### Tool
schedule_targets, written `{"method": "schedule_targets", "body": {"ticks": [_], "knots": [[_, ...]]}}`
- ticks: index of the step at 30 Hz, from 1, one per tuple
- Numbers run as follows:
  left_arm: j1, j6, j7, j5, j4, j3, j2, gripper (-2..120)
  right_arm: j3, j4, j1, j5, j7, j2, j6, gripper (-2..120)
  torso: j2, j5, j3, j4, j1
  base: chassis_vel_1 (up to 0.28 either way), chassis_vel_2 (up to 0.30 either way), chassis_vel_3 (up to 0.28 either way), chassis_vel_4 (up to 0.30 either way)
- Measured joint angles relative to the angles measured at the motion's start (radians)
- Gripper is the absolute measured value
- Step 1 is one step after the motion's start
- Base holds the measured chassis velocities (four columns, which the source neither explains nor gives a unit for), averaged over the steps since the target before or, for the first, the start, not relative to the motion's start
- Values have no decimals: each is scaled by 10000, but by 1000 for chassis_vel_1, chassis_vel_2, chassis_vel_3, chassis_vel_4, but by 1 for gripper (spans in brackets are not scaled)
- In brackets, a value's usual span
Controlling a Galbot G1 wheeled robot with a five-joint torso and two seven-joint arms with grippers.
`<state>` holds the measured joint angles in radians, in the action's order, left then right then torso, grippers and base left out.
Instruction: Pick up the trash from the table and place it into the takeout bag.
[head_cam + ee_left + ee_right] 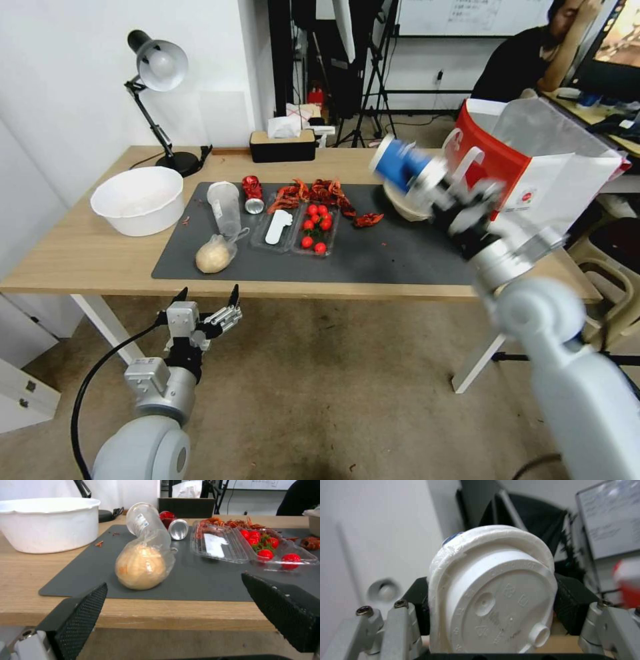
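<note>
while right gripper holds blue paper cup clamped, tipped sideways, above table beside takeout bag, head view: left gripper parked wide open below table near edge, at 7 o'clock. clear bag with beige lump, clear plastic cup, crushed red can on mat, at 9 o'clock from centre.
left wrist view: fingers apart, facing beige lump.
right wrist view: white lid between pads.
risk: cup tilted, may slip or catch bag rim.
</note>
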<state>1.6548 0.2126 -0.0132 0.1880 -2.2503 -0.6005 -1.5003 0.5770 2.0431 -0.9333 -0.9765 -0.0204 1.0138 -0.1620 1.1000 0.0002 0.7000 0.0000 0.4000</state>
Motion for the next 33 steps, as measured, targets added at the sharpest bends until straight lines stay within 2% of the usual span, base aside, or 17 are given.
{"method": "schedule_targets", "body": {"ticks": [2,3,6,7,10,14,20,23,26,27,30,33], "knots": [[32,-63,-3,-43,-1,10,-26,100,488,-481,709,-133,843,-503,10,66,0,0,0,-1,-1,0,0,0,0],[32,-63,-3,-43,-1,10,-26,100,488,-481,709,-133,843,-503,10,66,0,0,0,-1,-1,0,0,0,0],[50,-111,-5,-97,-1,41,-64,100,747,-1266,1408,-140,2149,-1025,-200,66,0,2,1,-1,0,0,0,0,0],[50,-111,-5,-97,-1,41,-64,100,747,-1266,1408,-140,2149,-1025,-200,66,0,2,1,-1,0,0,0,0,0],[72,-157,-11,-149,-5,82,-108,100,703,-2023,1908,-58,3304,-1382,-601,66,0,-1,0,-1,0,0,0,0,0],[81,-187,-17,-175,-15,99,-119,100,479,-2478,2124,40,3968,-1474,-1092,66,-1,1,1,-1,0,0,0,0,0],[107,-241,-21,-182,-29,90,-117,100,315,-2731,2218,154,4362,-1340,-1714,66,-1,0,1,0,0,0,0,0,0],[117,-271,-23,-183,-32,74,-112,100,288,-2759,2238,179,4395,-1255,-1840,71,-1,-1,1,0,0,0,0,0,0],[119,-283,-23,-183,-34,54,-104,100,283,-2771,2285,189,4387,-1223,-1886,86,-1,-2,0,1,0,0,0,0,0],[119,-283,-23,-183,-34,54,-104,100,283,-2771,2285,189,4387,-1223,-1886,86,-1,-2,0,1,0,0,0,0,0],[110,-288,-24,-182,-33,54,-105,100,283,-2752,2307,202,4392,-1276,-1919,98,-1,-2,0,0,0,0,0,0,0],[104,-291,-26,-182,-28,66,-109,100,287,-2723,2300,231,4408,-1324,-1931,100,-1,-3,0,-1,0,0,0,0,0]]}}
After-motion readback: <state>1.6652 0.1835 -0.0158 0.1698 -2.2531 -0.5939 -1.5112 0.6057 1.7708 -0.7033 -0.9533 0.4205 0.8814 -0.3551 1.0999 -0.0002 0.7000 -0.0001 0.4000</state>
